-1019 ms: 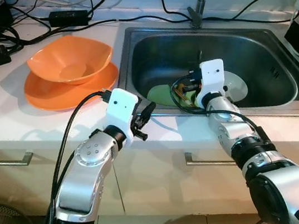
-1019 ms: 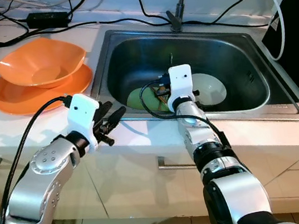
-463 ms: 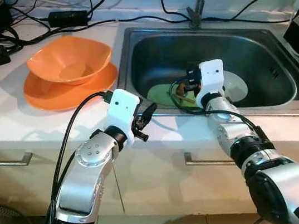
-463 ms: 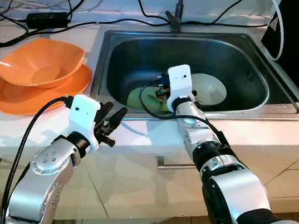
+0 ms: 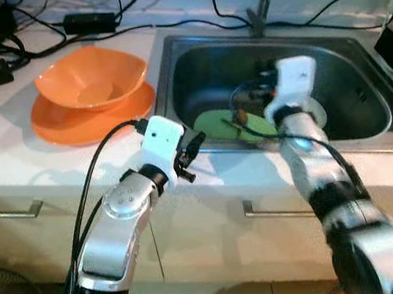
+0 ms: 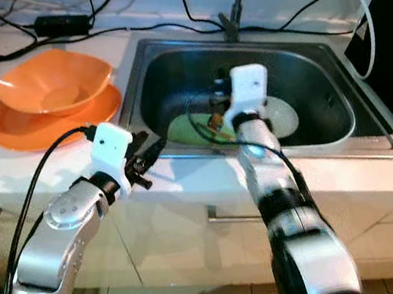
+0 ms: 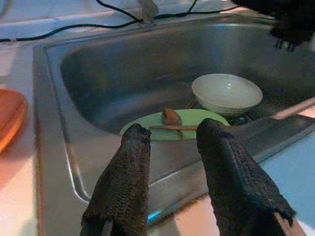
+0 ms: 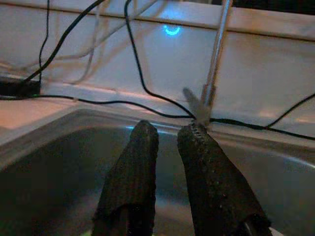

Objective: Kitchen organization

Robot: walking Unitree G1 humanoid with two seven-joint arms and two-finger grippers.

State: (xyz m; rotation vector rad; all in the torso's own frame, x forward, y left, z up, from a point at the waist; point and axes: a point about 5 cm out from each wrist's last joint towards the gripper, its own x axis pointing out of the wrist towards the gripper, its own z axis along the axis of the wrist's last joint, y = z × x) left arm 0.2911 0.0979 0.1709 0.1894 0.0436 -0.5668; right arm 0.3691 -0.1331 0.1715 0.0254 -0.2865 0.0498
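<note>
Two grippers hang at the steel sink [image 5: 358, 41], left gripper [image 7: 170, 147] outside its front rim, right gripper [image 8: 167, 140] above the green plate [image 7: 197, 118] inside, both jaws parted, empty.

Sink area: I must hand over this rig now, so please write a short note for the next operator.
Left end effector: open, empty, hovering above the sink's front rim, aimed at the dishes inside.
Right end effector: over the basin, holds nothing, fingers with a narrow gap, pointing toward the faucet.
In the sink: green plate with a wooden spoon lying on it, white bowl beside it.
On the counter, left of the sink: orange bowl sitting in an orange plate.
Done: orange dishes stacked.
Left: the three sink items are not yet picked up.
</note>
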